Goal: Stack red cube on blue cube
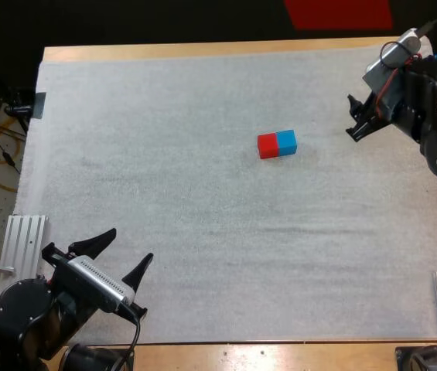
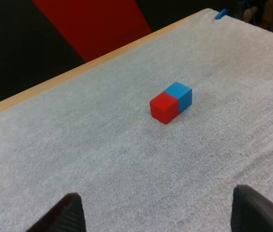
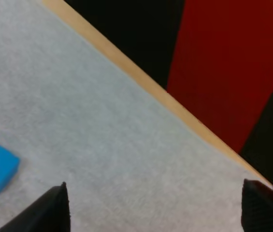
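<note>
High: red cube (image 1: 267, 145) & blue cube (image 1: 285, 142) touch side by side mid mat (image 1: 164, 154), unstacked; left gripper (image 1: 131, 244) & right gripper (image 1: 350, 117) both well off. L wrist: jaws apart, empty, cubes ahead. R wrist: jaws apart too, blue cube near, so I'd say the whole pick + stack is left.

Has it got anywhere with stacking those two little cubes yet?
Nothing looks done: the red cube sits on the white mat beside the blue cube, touching it, not on top. Nothing is in hand: the left gripper and right gripper are both open, away from the cubes. Grasping, lifting and placing the red cube are all left.
</note>
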### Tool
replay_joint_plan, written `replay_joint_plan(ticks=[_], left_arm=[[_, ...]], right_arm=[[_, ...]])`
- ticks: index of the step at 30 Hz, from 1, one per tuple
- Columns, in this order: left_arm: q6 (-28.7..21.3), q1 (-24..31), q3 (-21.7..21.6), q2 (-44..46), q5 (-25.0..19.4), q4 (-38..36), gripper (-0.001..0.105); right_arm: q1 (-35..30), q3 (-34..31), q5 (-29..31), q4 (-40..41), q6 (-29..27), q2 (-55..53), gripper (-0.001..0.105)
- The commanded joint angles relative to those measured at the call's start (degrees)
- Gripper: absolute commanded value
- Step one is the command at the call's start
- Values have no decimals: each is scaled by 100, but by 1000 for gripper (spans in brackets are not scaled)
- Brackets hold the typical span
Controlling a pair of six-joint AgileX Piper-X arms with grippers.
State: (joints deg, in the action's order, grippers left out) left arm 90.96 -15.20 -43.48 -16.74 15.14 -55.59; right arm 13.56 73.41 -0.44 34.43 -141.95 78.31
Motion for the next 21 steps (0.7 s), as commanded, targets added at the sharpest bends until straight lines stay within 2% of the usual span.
replay_joint_plan(ticks=[1,3,6,8,10,12,14,16,21], left_arm=[[0,-16,-48,-11,9,17,63],[0,-16,-48,-11,9,17,63],[0,-16,-48,-11,9,17,63],[0,-16,-48,-11,9,17,63],[0,-16,-48,-11,9,17,63],[0,-16,-48,-11,9,17,63],[0,-16,-48,-11,9,17,63],[0,-16,-48,-11,9,17,63],[0,-16,-48,-11,9,17,63]], right_arm=[[-7,73,44,-90,-93,-27,70],[-7,73,44,-90,23,-27,70],[15,73,-104,-134,487,-27,70],[13,73,-337,-208,354,-12,70],[13,73,-355,-213,-107,47,70],[13,73,-388,-121,-338,111,70],[-4,108,-669,30,-610,185,70],[-3,173,-1057,252,-749,322,70],[-3,470,-1588,546,-980,723,70]])
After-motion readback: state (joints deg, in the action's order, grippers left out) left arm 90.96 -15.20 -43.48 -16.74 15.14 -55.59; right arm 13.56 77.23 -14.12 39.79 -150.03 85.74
